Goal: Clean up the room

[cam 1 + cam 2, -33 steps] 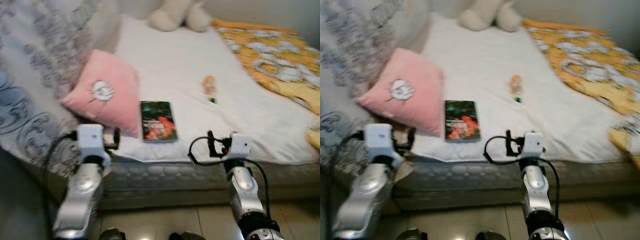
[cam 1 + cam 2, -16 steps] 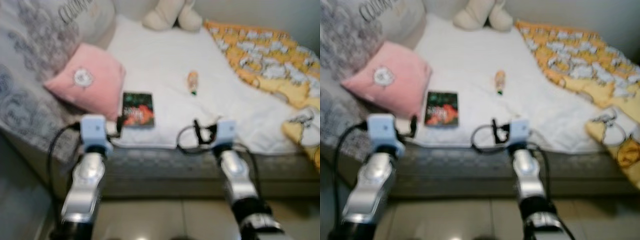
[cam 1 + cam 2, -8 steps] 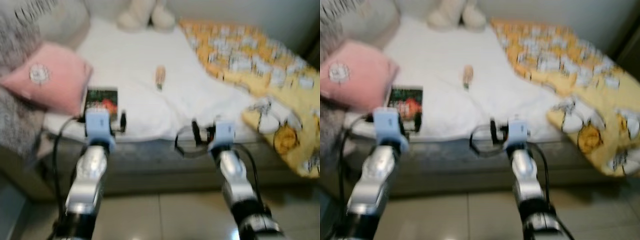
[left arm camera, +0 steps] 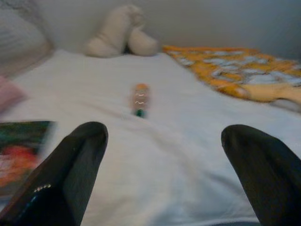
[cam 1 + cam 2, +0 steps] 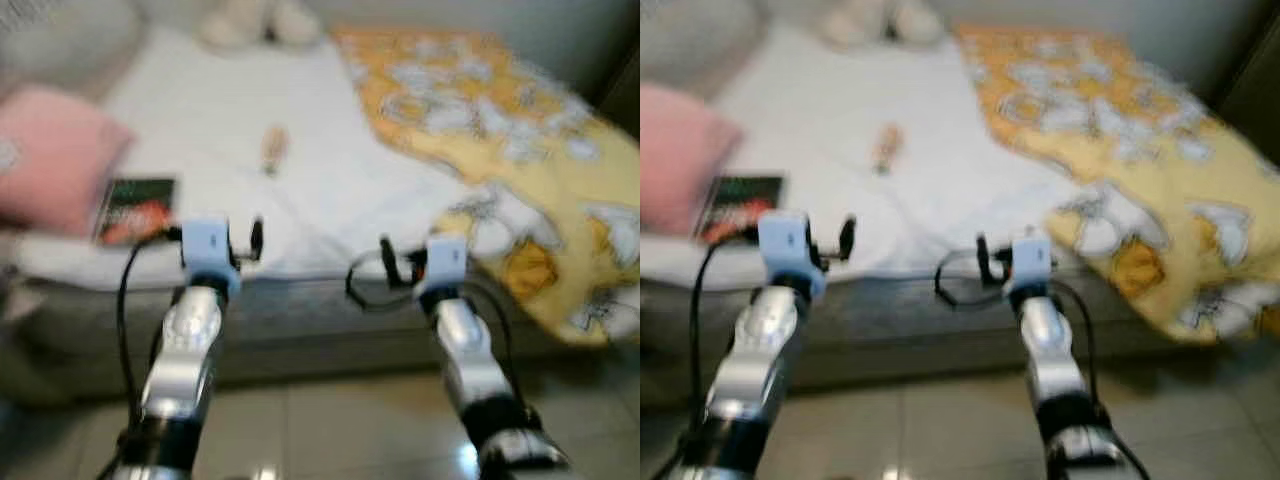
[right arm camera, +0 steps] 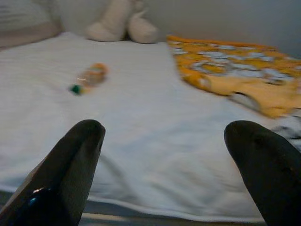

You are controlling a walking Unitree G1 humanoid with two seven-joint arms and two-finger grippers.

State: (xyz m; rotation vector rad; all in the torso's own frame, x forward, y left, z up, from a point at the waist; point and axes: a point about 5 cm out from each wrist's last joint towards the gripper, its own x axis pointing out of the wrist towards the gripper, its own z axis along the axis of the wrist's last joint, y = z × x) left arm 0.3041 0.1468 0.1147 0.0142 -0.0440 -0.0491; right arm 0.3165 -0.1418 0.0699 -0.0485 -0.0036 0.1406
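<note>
A bed with a white sheet lies before me. On it are a small orange bottle, a dark book by a pink pillow, a cream plush toy at the far end, and a yellow patterned blanket hanging over the right front corner. My left gripper is open at the bed's front edge, facing the bottle. My right gripper is open too, held at the edge further right. Neither holds anything.
The grey mattress side stands just ahead of both arms. Shiny tiled floor lies below. A grey patterned cushion sits at the far left. The head views are blurred.
The whole picture has slid left, so the camera has turned or stepped right along the bed; more of the yellow blanket is in view. Both arms have risen a little, fingers still open.
</note>
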